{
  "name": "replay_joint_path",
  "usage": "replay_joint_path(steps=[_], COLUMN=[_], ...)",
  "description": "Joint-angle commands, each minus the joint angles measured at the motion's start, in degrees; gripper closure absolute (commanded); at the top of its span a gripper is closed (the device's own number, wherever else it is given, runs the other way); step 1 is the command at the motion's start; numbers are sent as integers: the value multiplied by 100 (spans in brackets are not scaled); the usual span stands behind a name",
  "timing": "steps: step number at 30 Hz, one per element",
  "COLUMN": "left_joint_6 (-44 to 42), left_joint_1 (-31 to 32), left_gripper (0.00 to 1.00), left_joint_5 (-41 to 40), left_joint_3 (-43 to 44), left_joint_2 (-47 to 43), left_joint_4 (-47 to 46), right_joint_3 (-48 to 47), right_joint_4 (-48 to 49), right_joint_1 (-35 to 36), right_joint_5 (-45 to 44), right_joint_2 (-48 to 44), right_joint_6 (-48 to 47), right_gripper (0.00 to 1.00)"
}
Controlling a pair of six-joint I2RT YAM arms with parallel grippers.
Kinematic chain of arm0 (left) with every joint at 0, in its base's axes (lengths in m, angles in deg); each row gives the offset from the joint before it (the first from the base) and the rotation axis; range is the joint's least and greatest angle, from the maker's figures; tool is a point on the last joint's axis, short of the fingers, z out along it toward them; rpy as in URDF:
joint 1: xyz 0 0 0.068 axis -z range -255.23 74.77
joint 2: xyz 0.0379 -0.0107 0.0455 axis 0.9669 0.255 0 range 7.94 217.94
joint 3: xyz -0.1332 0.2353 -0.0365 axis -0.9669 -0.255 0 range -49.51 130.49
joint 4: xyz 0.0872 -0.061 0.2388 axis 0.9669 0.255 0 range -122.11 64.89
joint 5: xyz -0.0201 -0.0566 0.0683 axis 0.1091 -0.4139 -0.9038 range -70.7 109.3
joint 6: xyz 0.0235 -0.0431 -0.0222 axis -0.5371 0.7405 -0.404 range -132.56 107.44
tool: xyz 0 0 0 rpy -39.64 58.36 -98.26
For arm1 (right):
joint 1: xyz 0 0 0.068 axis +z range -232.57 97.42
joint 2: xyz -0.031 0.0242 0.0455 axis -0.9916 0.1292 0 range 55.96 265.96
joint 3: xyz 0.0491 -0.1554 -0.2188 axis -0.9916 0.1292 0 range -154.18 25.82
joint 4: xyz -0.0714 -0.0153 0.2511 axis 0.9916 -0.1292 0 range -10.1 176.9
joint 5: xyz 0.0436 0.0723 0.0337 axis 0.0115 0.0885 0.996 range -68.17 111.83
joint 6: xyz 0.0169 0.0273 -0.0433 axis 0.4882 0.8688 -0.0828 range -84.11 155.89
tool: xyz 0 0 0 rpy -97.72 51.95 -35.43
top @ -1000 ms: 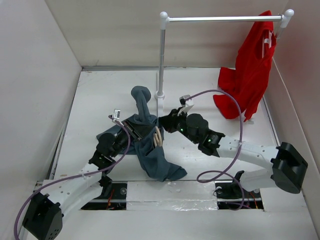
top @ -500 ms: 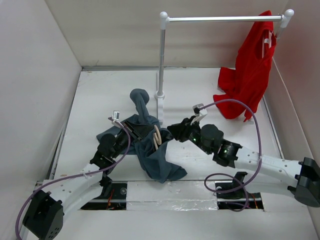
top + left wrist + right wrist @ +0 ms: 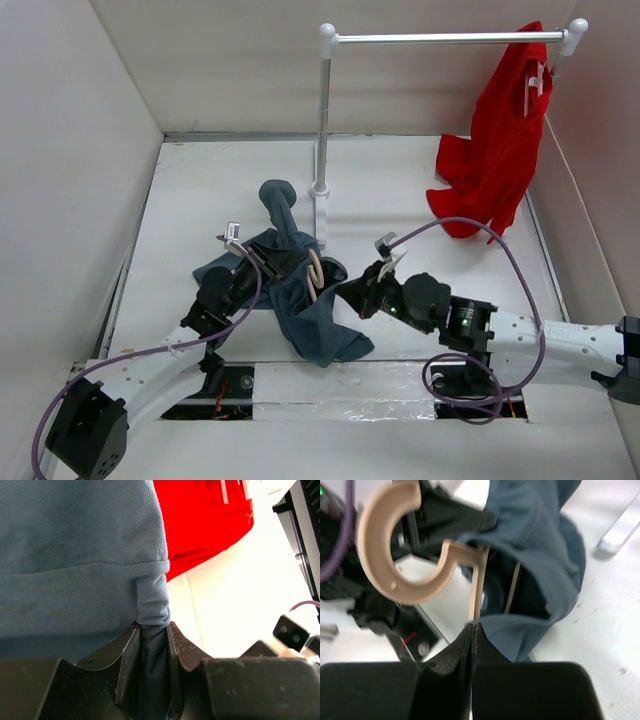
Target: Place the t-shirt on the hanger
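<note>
The slate-blue t-shirt (image 3: 312, 322) lies bunched at the table's near middle, one end trailing toward the rail post. My left gripper (image 3: 268, 262) is shut on a fold of it, and fabric fills the gap between its jaws (image 3: 152, 625). The cream hanger (image 3: 314, 272) stands in the shirt's opening with its hook out. In the right wrist view the hook and neck (image 3: 465, 550) are at the upper left, and two thin bars run into the shirt (image 3: 540, 555). My right gripper (image 3: 345, 292) is shut, and one hanger bar ends at its tips (image 3: 471, 626), beside the shirt's edge.
A silver rail (image 3: 450, 38) with white ball ends stands at the back, its post base (image 3: 320, 215) just beyond the shirt. A bright red garment (image 3: 500, 150) hangs at its right end. White walls close in the table. The right arm's purple cable (image 3: 500, 262) loops above the table.
My right arm has swung toward the near edge, its gripper moving from beyond the hanger to its near right side. The hanger's hook, the shirt and my left gripper have barely moved.
</note>
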Motion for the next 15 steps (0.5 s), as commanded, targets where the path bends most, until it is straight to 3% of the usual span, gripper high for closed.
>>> replay_joint_path(steps=[1,3,4,5,8,15], left_joint_6=[3,12,-32,-41,20,38], left_joint_1=[-36,-36,-36,-36,-36,-36], left_gripper=[100,100,100,100,100,100], left_joint_5=[3,11,29,46,-24,-59], left_joint_3=[123,149,202,202,123,150], left_joint_2=[-5,39,22,4,-75,-189], left_joint_4=[-520,-477,-433,-398,-441,-318], right_joint_3=[-279,-349,-358,-350,-323,-525], right_joint_4=[-454,-516,-464,-411,-156,170], right_joint_1=[229,431,501,563,668,730], right_joint_5=[73,-14,-67,-155,-366,-753], right_joint_2=[335,659,740,827,1109,1680], right_joint_6=[-273,-247,-255,-238,-194,-255], right_gripper=[100,91,80,61,44,43])
